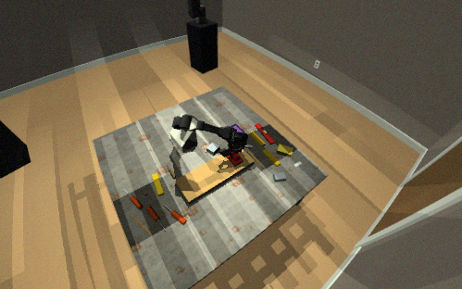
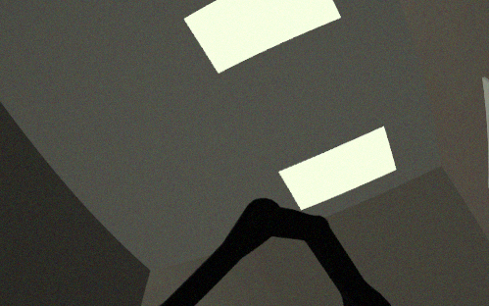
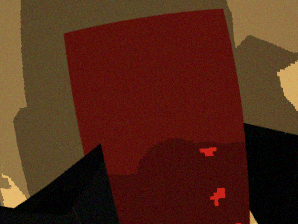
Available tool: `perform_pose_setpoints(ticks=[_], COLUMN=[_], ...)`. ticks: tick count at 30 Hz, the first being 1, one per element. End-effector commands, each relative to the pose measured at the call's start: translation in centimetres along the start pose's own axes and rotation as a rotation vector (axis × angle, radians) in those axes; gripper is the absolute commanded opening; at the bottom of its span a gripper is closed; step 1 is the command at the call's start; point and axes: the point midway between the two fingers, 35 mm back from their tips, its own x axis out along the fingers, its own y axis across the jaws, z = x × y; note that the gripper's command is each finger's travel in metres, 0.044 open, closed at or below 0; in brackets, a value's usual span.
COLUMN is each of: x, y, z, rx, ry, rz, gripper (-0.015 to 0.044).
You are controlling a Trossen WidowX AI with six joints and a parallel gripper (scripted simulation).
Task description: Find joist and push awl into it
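The red stud finder (image 1: pixel 236 160) (image 3: pixel 155 90) is at the right end of the wooden floor panel (image 1: pixel 201 182) (image 3: pixel 10 65). My gripper (image 1: pixel 234 154) (image 3: pixel 173 135) is shut on it, one black finger at each side in the wrist view. The stud finder is over the panel; whether it touches the wood I cannot tell. Three orange-handled tools, one handle (image 1: pixel 135 202), a second (image 1: pixel 152 213) and a third (image 1: pixel 179 217), lie left of the panel; which is the awl is too small to tell. I cannot make out the tray for certain. The exterior view shows only part of the arm, no gripper.
A yellow bar (image 1: pixel 157 184) lies left of the panel. Right of it are a red bar (image 1: pixel 265 133), yellow pieces (image 1: pixel 271 157) (image 1: pixel 284 149) and a grey block (image 1: pixel 280 177). A pale block (image 1: pixel 213 148) and a purple thing (image 1: pixel 237 129) are behind the panel, near the arm.
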Motion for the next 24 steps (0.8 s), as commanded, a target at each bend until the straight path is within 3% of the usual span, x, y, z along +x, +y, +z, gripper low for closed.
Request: perform_pose_setpoints(ticks=[1,24], x=[0.1,0.1], y=[-1.4,-6.9], z=[0.0,0.0], rx=[0.001,0.000], ry=[0.000,0.001], rz=[-0.007,-0.010], gripper=[0.0000,0.0000])
